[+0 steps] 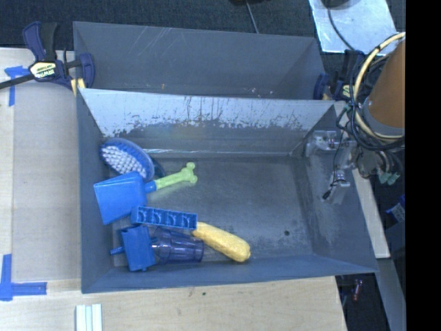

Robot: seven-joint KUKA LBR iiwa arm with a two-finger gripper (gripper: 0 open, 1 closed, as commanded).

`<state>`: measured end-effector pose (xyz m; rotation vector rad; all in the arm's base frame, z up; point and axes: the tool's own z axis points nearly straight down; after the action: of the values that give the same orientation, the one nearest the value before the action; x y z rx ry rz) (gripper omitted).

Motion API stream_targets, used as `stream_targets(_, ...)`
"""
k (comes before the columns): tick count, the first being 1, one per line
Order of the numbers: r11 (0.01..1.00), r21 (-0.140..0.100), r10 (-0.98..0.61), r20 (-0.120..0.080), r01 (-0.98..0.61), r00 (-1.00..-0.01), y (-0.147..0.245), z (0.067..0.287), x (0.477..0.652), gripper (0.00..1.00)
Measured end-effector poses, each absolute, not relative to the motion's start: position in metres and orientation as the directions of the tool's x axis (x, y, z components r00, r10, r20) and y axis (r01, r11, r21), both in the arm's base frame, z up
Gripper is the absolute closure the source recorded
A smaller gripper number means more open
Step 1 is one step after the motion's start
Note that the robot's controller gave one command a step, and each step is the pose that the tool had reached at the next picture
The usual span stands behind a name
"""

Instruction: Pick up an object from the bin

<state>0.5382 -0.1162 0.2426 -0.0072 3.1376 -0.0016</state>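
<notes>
Jaws at the right wall of the bin (207,123) (opening cannot be told), well apart from the heap (148,219) at lower left. The yellow corn cob (222,243), outermost there, looks the easiest pick: close across its width.

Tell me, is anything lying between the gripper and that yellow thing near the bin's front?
Nothing visible. The gripper is by the right wall of the bin, with only bare floor between it and the yellow oblong thing. The blue ridged strip and clear blue cup lie beyond it.
</notes>
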Motion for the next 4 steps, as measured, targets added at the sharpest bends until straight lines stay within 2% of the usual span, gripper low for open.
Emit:
stream_targets(1,1.0,-0.001,-0.005,-0.004,-0.005,-1.0,-0.116,0.243,0.538,0.0)
stream_targets(2,0.994,0.0,-0.108,0.0,-0.108,-0.994,-0.089,0.181,0.5,0.0)
stream_targets(3,0.995,-0.004,-0.101,-0.013,-0.101,-0.995,-0.078,0.184,0.502,0.0)
stream_targets(4,0.993,-0.009,-0.119,-0.021,-0.118,-0.993,-0.073,0.175,0.5,0.0)
